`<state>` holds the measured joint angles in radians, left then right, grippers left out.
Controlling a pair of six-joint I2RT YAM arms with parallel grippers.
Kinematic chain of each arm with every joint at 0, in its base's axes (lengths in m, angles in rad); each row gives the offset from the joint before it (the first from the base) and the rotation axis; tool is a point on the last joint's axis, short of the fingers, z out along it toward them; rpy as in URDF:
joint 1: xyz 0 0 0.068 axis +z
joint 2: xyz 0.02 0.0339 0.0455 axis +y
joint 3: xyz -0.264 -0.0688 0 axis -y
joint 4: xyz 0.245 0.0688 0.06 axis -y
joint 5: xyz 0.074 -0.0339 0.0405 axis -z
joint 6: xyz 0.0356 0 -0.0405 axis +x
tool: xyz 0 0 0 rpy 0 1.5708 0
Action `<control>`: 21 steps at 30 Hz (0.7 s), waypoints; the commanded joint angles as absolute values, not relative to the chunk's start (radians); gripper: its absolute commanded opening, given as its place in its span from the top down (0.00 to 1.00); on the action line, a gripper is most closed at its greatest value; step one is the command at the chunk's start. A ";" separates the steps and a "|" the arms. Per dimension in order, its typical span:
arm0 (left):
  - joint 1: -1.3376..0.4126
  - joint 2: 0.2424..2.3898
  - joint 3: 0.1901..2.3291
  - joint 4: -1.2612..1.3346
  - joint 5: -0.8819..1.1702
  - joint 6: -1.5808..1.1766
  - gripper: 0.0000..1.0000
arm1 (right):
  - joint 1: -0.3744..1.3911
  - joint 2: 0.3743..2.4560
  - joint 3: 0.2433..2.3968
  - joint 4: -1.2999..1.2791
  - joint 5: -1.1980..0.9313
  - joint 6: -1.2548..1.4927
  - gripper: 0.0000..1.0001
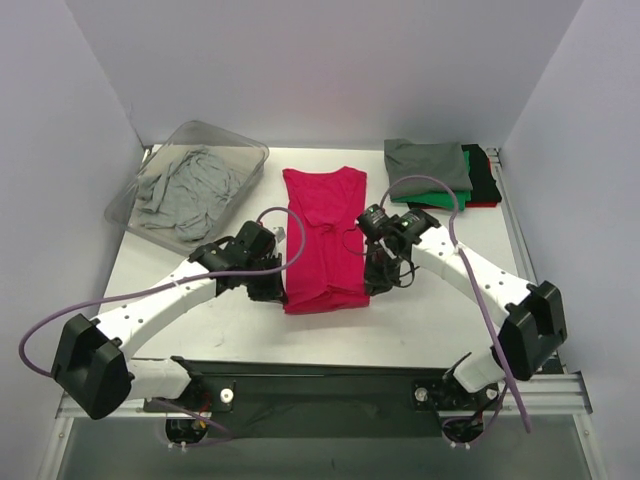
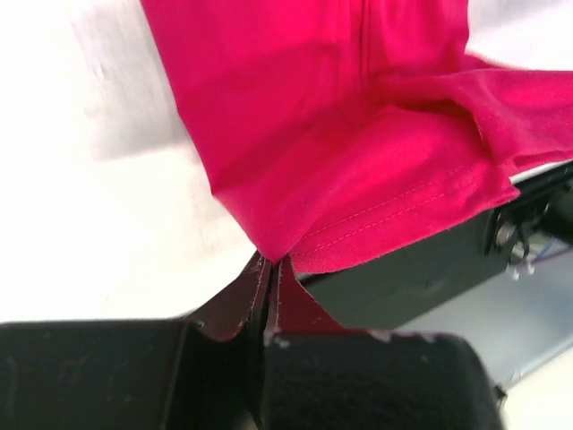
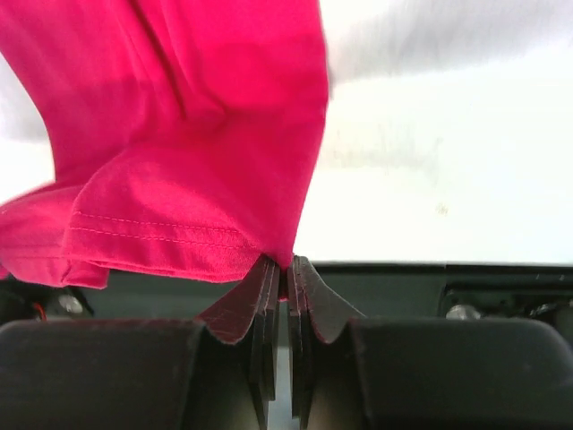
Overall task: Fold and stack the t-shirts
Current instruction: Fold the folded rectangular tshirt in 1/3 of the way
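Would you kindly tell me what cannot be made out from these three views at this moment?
Top view: the folded stack shows only green, black and red edges under its grey top shirt.
Top view: the grey cloth in the clear bin is crumpled; how many pieces, unclear.
Wrist views: the left gripper and right gripper pinch the magenta t-shirt, most of it cut off by the frames' edges.

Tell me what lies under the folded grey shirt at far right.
Edges of a green shirt, a black shirt and a red shirt peek out beneath the grey shirt. Their folds, and anything deeper, are covered.
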<state>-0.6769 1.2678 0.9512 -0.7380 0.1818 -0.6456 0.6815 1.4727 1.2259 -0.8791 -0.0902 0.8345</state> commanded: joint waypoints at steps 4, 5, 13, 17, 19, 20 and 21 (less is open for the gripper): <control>-0.617 1.359 0.991 -0.532 0.158 -0.618 1.00 | 0.621 1.632 1.396 -0.922 0.032 0.743 1.00; -0.606 1.376 0.997 -0.500 0.160 -0.614 1.00 | 0.615 1.670 1.414 -0.920 0.037 0.735 1.00; -0.463 1.572 1.104 -0.397 0.242 -0.563 1.00 | 0.552 1.847 1.607 -0.900 0.032 0.654 1.00; -0.408 1.667 1.175 -0.348 0.317 -0.545 1.00 | 0.506 1.930 1.695 -0.900 0.025 0.630 1.00; -0.397 1.730 1.227 -0.344 0.345 -0.529 1.00 | 0.492 1.951 1.716 -0.900 0.018 0.630 1.00; -0.393 1.750 1.241 -0.327 0.359 -0.525 1.00 | 0.486 1.974 1.741 -0.900 0.017 0.626 1.00; -0.385 1.770 1.270 -0.327 0.370 -0.520 1.00 | 0.477 1.985 1.753 -0.899 0.011 0.623 1.00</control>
